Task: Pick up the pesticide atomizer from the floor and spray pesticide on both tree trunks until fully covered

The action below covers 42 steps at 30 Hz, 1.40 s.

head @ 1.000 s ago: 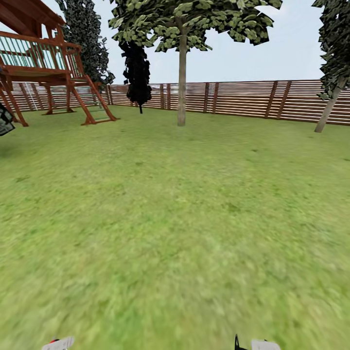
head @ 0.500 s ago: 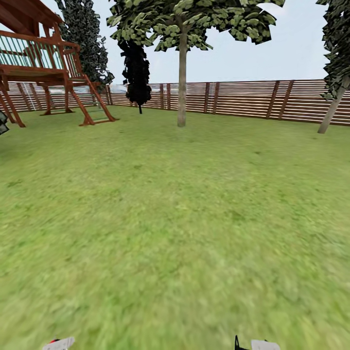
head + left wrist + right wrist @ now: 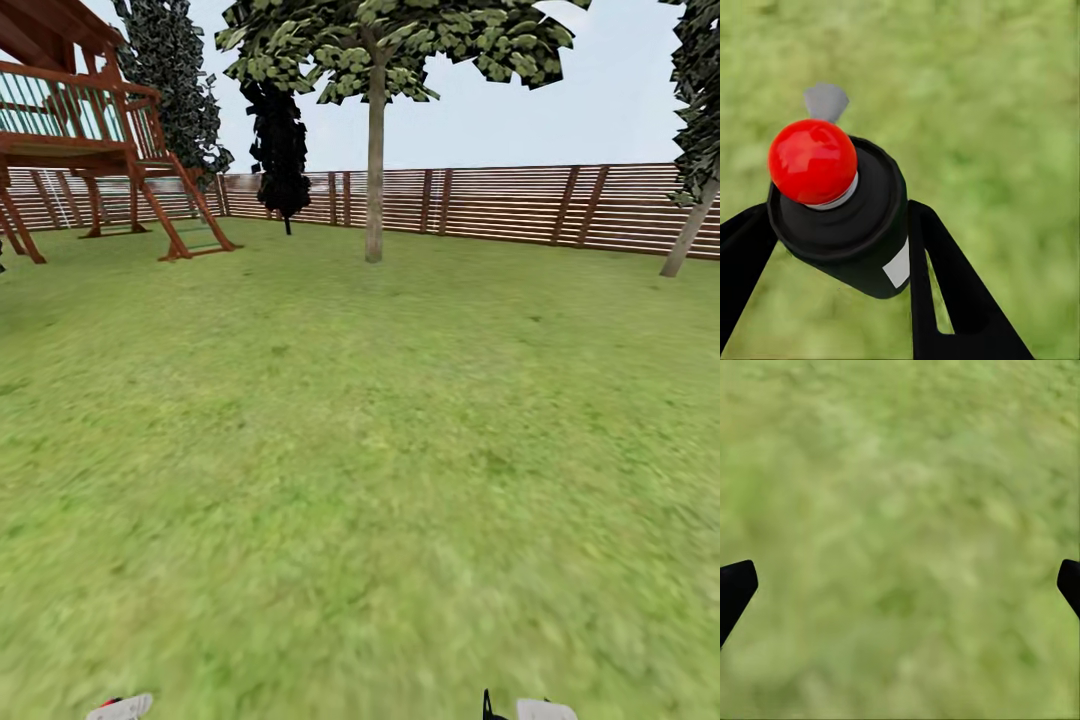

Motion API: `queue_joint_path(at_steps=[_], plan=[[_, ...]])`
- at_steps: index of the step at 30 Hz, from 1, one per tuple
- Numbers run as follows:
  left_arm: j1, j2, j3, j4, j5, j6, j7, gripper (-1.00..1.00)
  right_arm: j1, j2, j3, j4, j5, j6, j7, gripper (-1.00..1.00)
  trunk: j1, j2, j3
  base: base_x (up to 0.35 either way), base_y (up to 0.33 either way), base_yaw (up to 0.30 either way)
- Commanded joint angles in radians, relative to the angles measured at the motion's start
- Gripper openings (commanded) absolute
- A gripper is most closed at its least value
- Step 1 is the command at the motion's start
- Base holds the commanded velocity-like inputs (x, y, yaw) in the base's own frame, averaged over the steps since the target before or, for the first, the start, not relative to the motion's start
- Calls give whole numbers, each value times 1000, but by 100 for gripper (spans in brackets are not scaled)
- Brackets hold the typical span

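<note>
The pesticide atomizer (image 3: pixel 844 217) is sitting between the two black fingers (image 3: pixel 952 292) of the left gripper (image 3: pixel 832 247), which is pinching its dark round body from both sides; a red ball-shaped top (image 3: pixel 813 160) is standing up from the bottle's black shoulder, a small grey nozzle piece (image 3: pixel 826 100) is poking out just beyond it, and a pale label patch (image 3: pixel 897 265) is showing on the side next to one finger. Beyond the held bottle, blurry green grass (image 3: pixel 1005 112) is lying well away from the fingertips. In the right wrist view, the right gripper (image 3: pixel 900 585) is holding its fingers (image 3: pixel 735 589) spread wide with nothing between them, and the lawn is lying past them. In the head view, small pale parts of both arms (image 3: pixel 120 708) are peeking in at the near edge, with the floor (image 3: pixel 360 450) of the garden stretching far ahead of the hands. Well ahead of the grippers, one tree trunk (image 3: pixel 374 170) is rising straight up in front of the brown slatted fence (image 3: pixel 500 205), and a second, leaning trunk (image 3: pixel 690 232) is standing far off toward the right gripper's side. Far off on the left gripper's side, a red-brown wooden play structure (image 3: pixel 90 130) is standing on the lawn, with a dark narrow tree (image 3: pixel 278 150) beyond it by the fence.
</note>
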Motion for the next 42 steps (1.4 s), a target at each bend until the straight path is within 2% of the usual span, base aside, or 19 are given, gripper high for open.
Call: queue_joint_path(at_steps=[1,42], plan=[[0,0,0,0,0,0,0,-100,0,0,0,0,0,0,0,100,0,0,0,338,0,0],[0,3,2,0,2,0,0,-100,0,0,0,1,0,0,0,100,0,0,0,338,-72,0]])
